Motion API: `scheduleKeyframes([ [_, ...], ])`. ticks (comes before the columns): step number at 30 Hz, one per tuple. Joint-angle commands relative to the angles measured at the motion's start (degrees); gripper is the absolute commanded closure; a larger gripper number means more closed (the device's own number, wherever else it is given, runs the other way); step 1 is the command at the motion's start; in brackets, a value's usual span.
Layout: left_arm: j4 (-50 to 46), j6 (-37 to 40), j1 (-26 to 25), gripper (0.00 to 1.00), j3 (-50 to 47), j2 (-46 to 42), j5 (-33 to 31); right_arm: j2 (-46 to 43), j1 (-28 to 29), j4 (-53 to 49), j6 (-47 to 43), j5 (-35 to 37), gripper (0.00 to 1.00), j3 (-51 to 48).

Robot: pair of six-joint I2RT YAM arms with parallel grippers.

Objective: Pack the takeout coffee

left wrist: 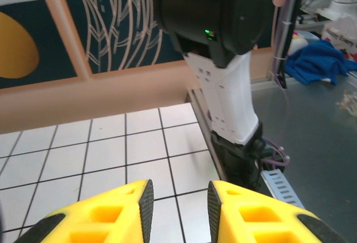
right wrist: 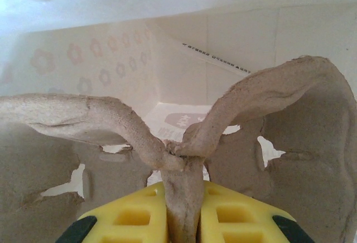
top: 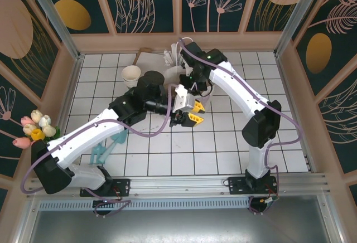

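Two arms meet over the middle of a white-tiled tabletop (top: 223, 154).

The left arm (top: 89, 134) stretches from the near left corner to the centre. Its tool (top: 194, 113) has yellow fingers slightly apart above bare tiles. The right arm (top: 240, 92) rises from its base, folds and comes down just behind that tool. A stack of cream cups (top: 131, 76) stands behind the left arm, tulips (top: 32, 129) sit at the left edge, and a teal piece (top: 103, 152) lies under the left arm.
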Motion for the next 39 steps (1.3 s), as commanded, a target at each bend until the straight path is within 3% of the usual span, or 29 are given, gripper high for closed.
scheduleKeyframes([
  [1,-8.2,6.8,-0.2,0.67,2.9,0.1,5.2,0.6,0.4,-3.2,2.3,-1.7,0.84,1.8],
  [4,-13.3,14.0,-0.2,0.67,2.8,-2.6,5.6,0.5,0.4,-3.6,2.7,-1.5,0.84,1.6],
  [6,-14.0,15.8,-0.2,0.62,1.8,-5.0,0.2,0.3,0.5,-3.7,2.9,-1.1,0.84,1.7],
  [8,-7.8,10.6,-0.2,0.30,-1.5,-8.2,-11.2,-0.4,0.5,-2.7,3.2,-0.9,0.84,1.3],
  [9,-3.7,7.6,-0.2,0.22,-3.9,-9.8,-17.2,-0.8,0.6,-2.1,3.3,-1.1,0.84,0.7],
  [14,2.2,3.2,-0.1,0.11,-9.5,-15.6,-32.1,-1.9,0.8,-0.6,3.1,-0.5,0.84,-1.4],
  [16,3.7,1.7,0.0,0.08,-10.1,-15.0,-39.2,-2.2,0.8,-0.1,3.0,-0.5,0.84,-1.8],
  [18,3.0,1.2,0.2,0.08,-8.1,-12.0,-41.3,-2.3,0.9,0.3,2.8,-0.6,0.84,-2.1],
  [20,1.9,1.3,0.3,0.11,-5.2,-8.4,-38.6,-2.2,0.9,0.3,2.5,-0.7,0.84,-2.1],
  [22,1.9,1.5,0.3,0.21,-2.6,-5.0,-34.0,-2.0,0.9,0.5,2.5,-0.5,0.84,-2.0],
  [25,1.1,4.1,0.3,0.74,-0.1,-2.8,-25.2,-1.8,0.9,0.8,2.7,-0.6,0.84,-2.2],
  [27,0.0,7.2,0.2,0.86,-0.6,-3.3,-16.9,-1.9,0.9,0.9,3.2,-0.4,0.84,-2.5],
  [30,-8.5,15.4,0.1,0.85,-0.3,-3.0,-4.2,-1.4,0.9,0.7,4.0,0.3,0.84,-2.4],
  [32,-13.0,17.5,0.1,0.84,1.2,-1.7,-4.2,-1.0,0.9,0.6,4.6,-0.1,0.85,-1.9],
  [36,-24.3,25.0,-0.1,0.74,6.4,1.8,-3.6,-0.3,0.9,0.7,5.0,-0.9,0.84,0.2],
  [39,-25.8,27.2,-0.4,0.72,7.6,2.9,-2.0,0.6,0.9,0.6,5.5,-1.2,0.85,1.2],
])
